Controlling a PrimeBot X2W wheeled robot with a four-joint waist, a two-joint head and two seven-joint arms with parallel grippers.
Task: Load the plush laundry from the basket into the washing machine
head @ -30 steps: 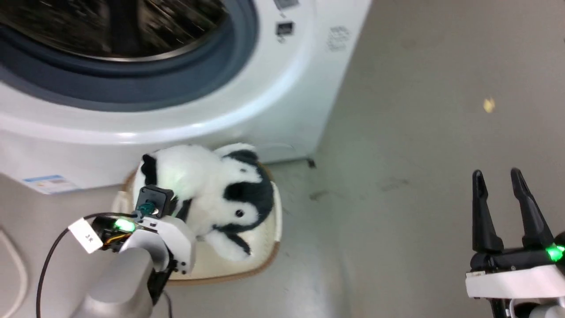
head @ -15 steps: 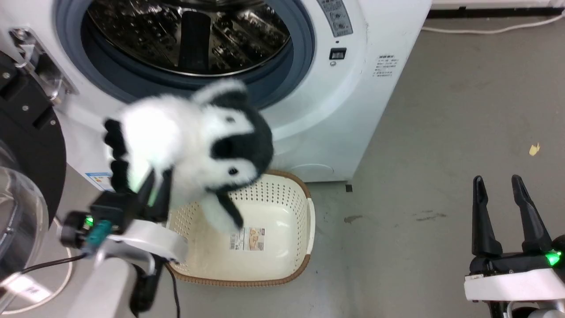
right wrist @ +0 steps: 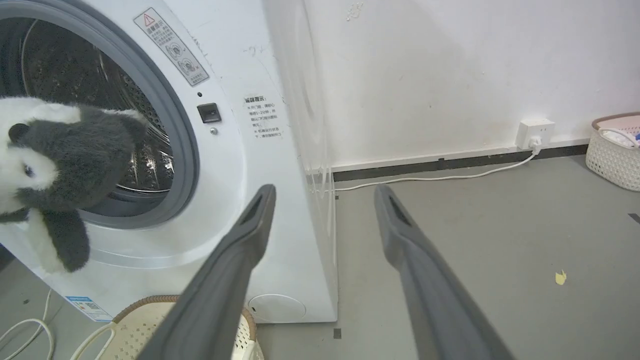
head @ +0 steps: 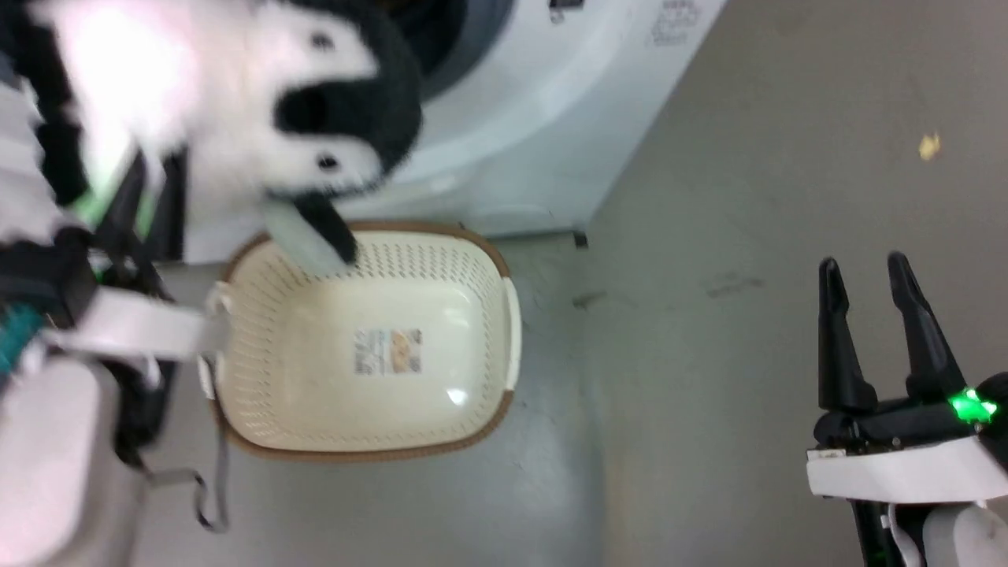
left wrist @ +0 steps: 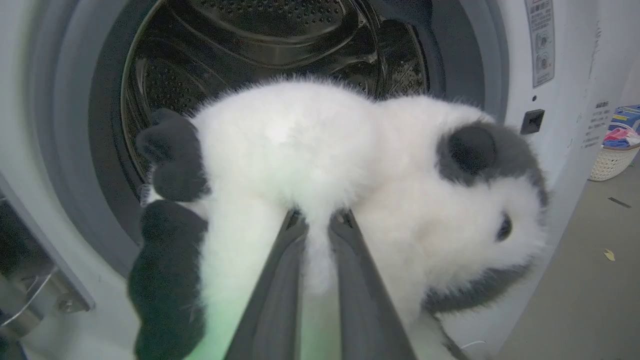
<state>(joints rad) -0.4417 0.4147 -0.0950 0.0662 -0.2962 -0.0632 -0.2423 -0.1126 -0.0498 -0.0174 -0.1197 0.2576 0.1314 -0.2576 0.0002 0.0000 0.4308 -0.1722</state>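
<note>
My left gripper (left wrist: 319, 220) is shut on the white belly fur of the plush penguin (left wrist: 325, 165). It holds the toy in the air, right in front of the washing machine's open steel drum (left wrist: 250, 45). In the head view the blurred penguin (head: 236, 102) hangs at the upper left above the cream basket (head: 244, 370), with the left gripper (head: 146, 169) beneath it. The basket holds nothing but its floor label. My right gripper (head: 862, 268) stands open and unladen over the floor at the lower right. The right wrist view has the penguin (right wrist: 55, 150) before the washing machine (right wrist: 240, 165).
The washer's door hinge (left wrist: 40, 295) sits at the opening's lower left. A second white basket with clothes (right wrist: 612, 150) stands by the wall at the right. A wall socket (right wrist: 535, 132) feeds a white cable along the skirting. A yellow scrap (head: 929, 146) lies on the grey floor.
The left gripper has lifted the penguin out of the basket and up to the drum opening. The head camera has shifted. The right gripper has stayed open.
</note>
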